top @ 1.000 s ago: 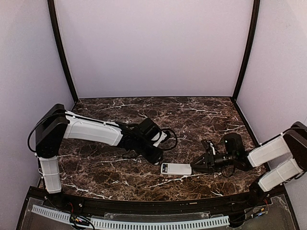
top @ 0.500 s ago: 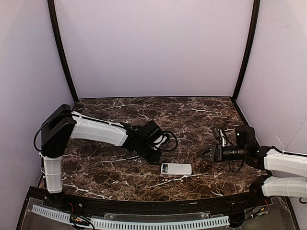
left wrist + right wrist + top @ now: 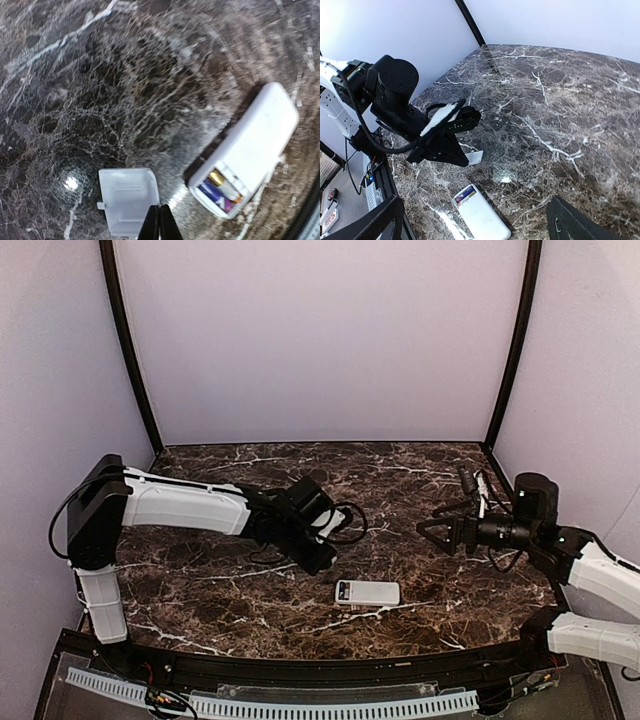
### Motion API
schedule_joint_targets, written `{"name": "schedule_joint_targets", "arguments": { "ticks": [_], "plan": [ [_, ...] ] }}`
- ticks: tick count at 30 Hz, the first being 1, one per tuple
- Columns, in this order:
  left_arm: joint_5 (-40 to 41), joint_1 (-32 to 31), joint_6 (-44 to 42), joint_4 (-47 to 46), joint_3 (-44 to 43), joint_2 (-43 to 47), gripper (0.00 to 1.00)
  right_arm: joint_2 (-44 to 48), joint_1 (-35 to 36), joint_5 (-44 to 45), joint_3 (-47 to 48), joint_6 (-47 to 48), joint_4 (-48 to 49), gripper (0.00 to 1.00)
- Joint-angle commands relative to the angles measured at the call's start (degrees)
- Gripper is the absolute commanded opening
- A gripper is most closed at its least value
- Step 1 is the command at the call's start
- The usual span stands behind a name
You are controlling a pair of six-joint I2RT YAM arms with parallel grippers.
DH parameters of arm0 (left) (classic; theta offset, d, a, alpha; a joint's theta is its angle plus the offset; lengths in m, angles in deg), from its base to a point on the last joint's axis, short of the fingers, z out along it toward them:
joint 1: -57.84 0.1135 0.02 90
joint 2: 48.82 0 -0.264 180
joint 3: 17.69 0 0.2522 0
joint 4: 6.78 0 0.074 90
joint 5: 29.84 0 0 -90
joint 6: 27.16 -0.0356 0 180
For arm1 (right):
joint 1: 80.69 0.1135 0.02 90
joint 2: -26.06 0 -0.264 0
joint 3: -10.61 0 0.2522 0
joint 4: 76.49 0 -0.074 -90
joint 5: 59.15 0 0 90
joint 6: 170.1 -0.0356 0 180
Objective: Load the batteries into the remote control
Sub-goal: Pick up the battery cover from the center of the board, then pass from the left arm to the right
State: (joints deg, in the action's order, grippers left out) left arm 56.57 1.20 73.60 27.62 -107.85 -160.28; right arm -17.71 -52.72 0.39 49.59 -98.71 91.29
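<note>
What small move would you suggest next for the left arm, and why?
Probably bring the cover over to the remote: the batteries sit in the open bay of the remote, and the cover is held in the shut claw.

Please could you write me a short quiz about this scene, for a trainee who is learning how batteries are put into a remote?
1. True or false: the white cover is fitted on the remote.
2. Which one stands wide open? A) the left gripper B) the right gripper C) neither
3. Short answer: what lies in the open compartment at the end of the remote?

Key
1. False. The cover is held in the left gripper.
2. B. The left one is shut and holds the cover.
3. The batteries.
</note>
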Motion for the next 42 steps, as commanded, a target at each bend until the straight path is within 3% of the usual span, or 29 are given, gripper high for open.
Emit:
{"name": "schedule_joint_targets", "arguments": {
  "ticks": [1, 6, 13, 20, 23, 31, 35, 42],
  "plan": [
    [-12.66, 1.62, -2.94, -1.73, 2.26, 11.49, 0.0, -2.33, -0.21, -5.48, 4.22, 6.34, 2.01, 0.99],
    [-24.46, 2.92, -6.46, -2.04, 4.48, 18.3, 0.0, -5.03, 0.51, -14.74, 5.42, 9.81, 5.27, 0.98],
    [-53.35, 3.82, -6.91, -8.1, 8.22, 25.67, 0.0, -6.41, 2.9, -27.76, 5.97, 11.38, 12.66, 0.86],
    [-66.48, 3.33, -0.75, -14.45, 9.36, 29.5, 0.0, -5.86, 11.5, -27.71, 9.47, 17.62, 8.76, 0.77],
    [-69.15, 1.68, 3.94, -20.7, 10.2, 29.55, 0.0, -6.16, 16.41, -23.27, 13.38, 23.69, 2.96, 0.72],
    [-73.06, -1.42, 9.67, -26.01, 10.12, 27.72, 0.0, -12.82, 25.75, -17.14, 23.52, 35.29, -6.53, 0.62],
    [-73.9, -1.82, 11.01, -27.88, 10.09, 27.68, 0.0, -16.13, 29.27, -16.51, 26.26, 37.48, -7.86, 0.56],
    [-74.45, -2.04, 11.4, -29.28, 10.45, 27.46, 0.0, -20.12, 35.18, -14.42, 29.63, 39.59, -9.2, 0.54]
  ]
}}
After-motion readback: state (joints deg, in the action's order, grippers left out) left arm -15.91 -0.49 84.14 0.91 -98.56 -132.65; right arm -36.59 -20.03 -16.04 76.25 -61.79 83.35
